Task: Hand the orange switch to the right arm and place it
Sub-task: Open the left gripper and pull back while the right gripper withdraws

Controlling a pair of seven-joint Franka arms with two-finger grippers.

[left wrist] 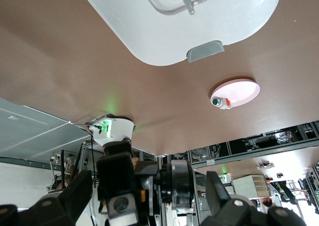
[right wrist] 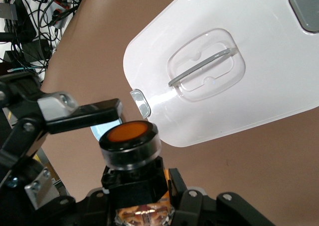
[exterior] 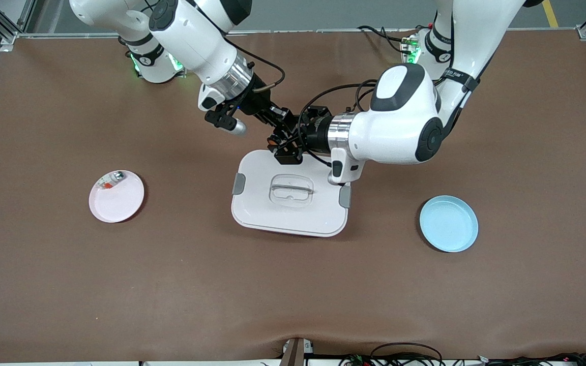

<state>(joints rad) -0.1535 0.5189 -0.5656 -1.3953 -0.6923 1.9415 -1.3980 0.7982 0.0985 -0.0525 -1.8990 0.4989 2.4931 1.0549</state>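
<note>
I see the right gripper (exterior: 279, 133) clamped on the tiny black orange-capped push-button switch (right wrist: 128, 145) over the white lidded plastic container (exterior: 289, 195). My left gripper (exterior: 285, 146) meets it there, fingers (right wrist: 84, 113) spread, apparently off the switch.

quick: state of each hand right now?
Left hand: open, over the white lid.
Right hand: shut on the orange switch.
</note>
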